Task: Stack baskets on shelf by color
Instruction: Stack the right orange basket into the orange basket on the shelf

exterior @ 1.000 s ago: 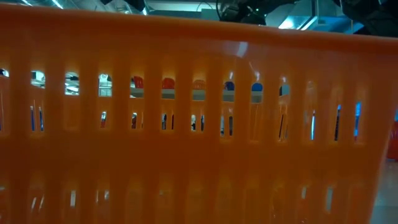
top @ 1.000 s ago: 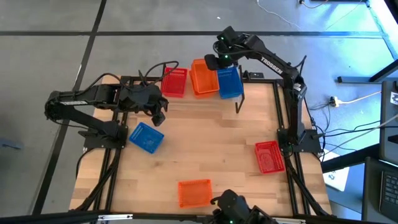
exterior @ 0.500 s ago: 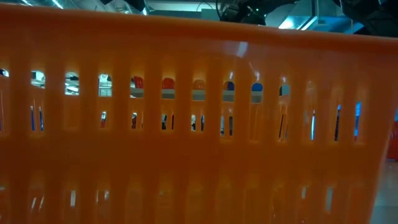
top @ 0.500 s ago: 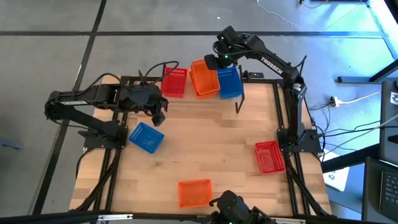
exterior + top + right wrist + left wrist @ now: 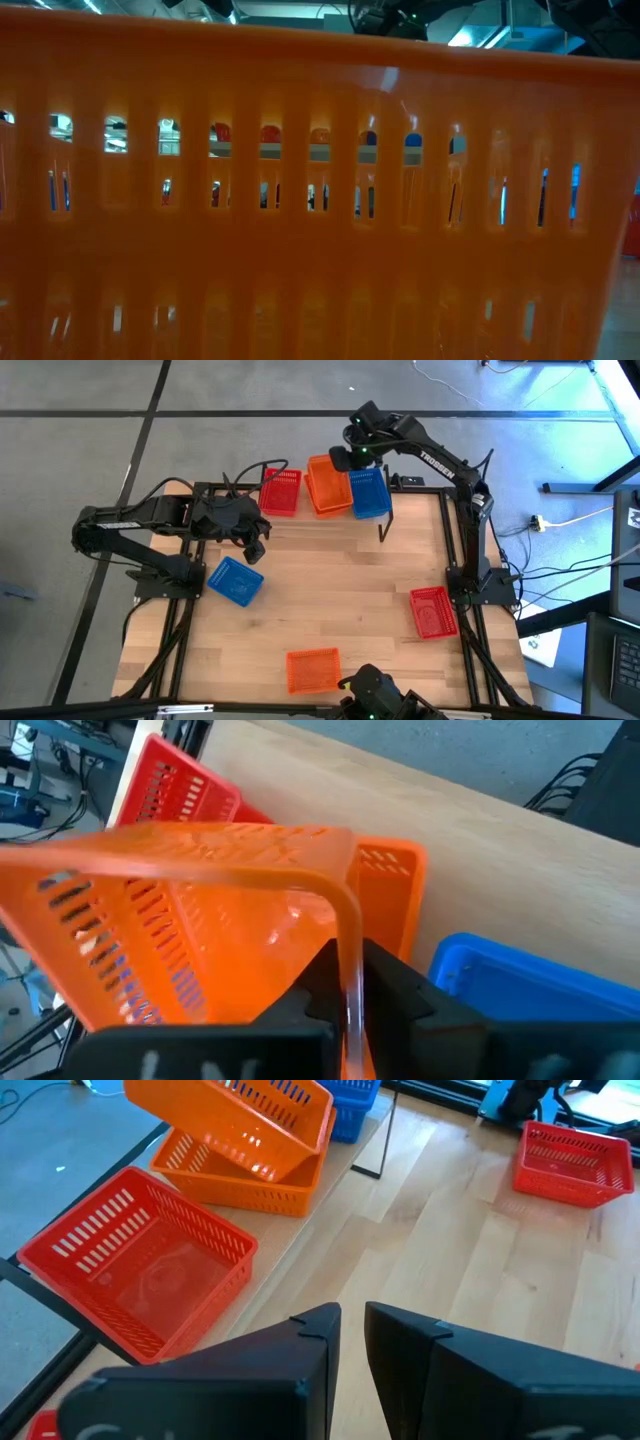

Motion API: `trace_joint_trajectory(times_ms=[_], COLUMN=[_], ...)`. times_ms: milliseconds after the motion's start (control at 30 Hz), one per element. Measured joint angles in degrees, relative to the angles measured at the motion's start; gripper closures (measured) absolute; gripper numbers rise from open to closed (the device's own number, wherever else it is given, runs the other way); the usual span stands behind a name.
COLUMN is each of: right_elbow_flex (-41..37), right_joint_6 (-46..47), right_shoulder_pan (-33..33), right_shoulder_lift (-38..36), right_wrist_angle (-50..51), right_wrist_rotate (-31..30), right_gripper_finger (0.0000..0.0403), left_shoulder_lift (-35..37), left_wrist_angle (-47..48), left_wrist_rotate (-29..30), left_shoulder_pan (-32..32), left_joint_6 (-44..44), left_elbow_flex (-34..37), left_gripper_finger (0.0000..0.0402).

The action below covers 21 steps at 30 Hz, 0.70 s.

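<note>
One piece of lettering shows: white capitals along the right arm (image 5: 440,460) in the high view, running down its upper link. It seems to read "TROSSEN", though the letters are small and slanted, so the spelling is not certain. No writing, number or label can be read on the baskets, the shelf or the worktop in any view.
</note>
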<state>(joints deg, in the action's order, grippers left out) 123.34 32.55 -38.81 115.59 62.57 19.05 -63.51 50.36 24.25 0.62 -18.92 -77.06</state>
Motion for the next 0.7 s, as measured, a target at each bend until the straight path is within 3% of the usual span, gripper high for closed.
trace_joint_trajectory(times_ms=[700], right_elbow_flex=[0.0], right_joint_6=[-4.3], right_shoulder_pan=[-0.2], right_shoulder_lift=[0.0], right_wrist_angle=[0.1], right_wrist_rotate=[4.6], right_gripper_finger=[0.0400], left_shoulder_lift=[0.0], left_wrist_angle=[0.0], left_wrist_rotate=[0.0], left_shoulder_pan=[0.0], left_joint_6=[0.1], left_elbow_flex=[0.0], left_gripper_finger=[0.0360])
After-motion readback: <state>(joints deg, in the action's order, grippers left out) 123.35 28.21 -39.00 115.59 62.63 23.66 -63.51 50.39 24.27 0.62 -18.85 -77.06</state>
